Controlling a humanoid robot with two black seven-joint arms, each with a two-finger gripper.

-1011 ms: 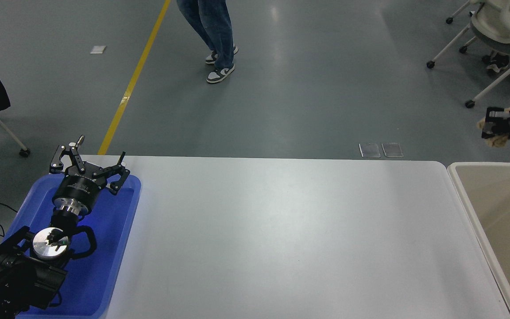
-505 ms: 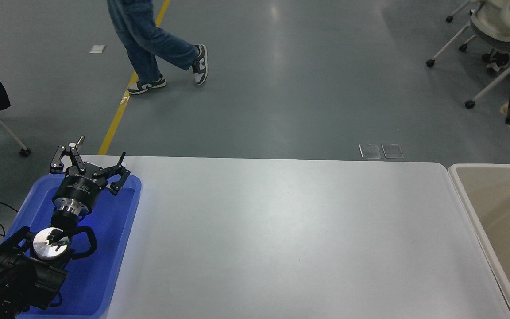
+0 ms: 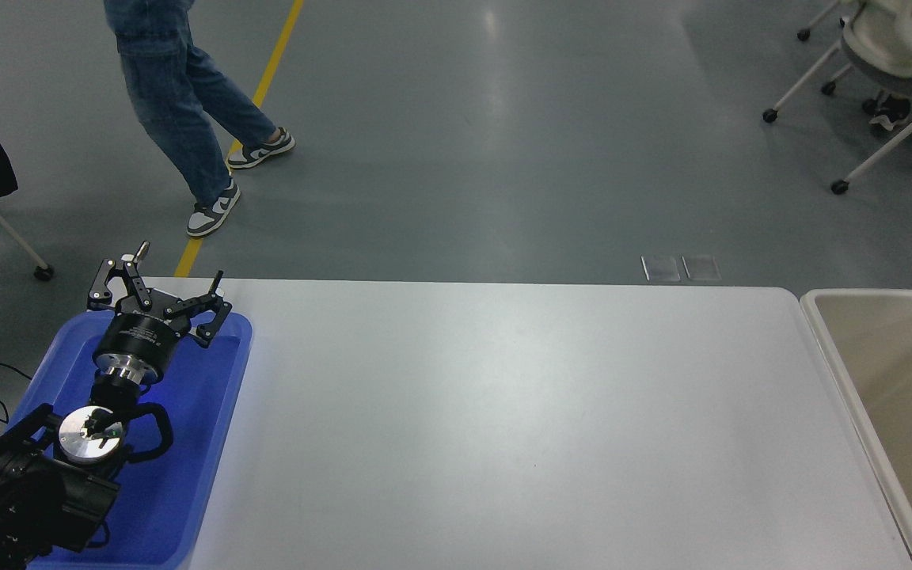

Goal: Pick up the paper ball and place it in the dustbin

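The beige dustbin (image 3: 852, 380) stands at the table's right end, its tan inside showing nothing in the part I see. The paper ball is out of view. My right gripper and arm are out of view too. My left gripper (image 3: 157, 283) is parked at the lower left over the far end of a blue tray (image 3: 210, 419), open and empty.
The white table (image 3: 519, 427) spans the middle. A person in jeans walks on the grey floor at the upper left (image 3: 179, 103). Office chairs (image 3: 891, 55) stand at the upper right. A yellow floor line (image 3: 250, 111) runs toward the table's left corner.
The right gripper, holding the paper ball at the right edge, moved up and right and left the view. The person walked from top centre to the left. The left arm stayed still.
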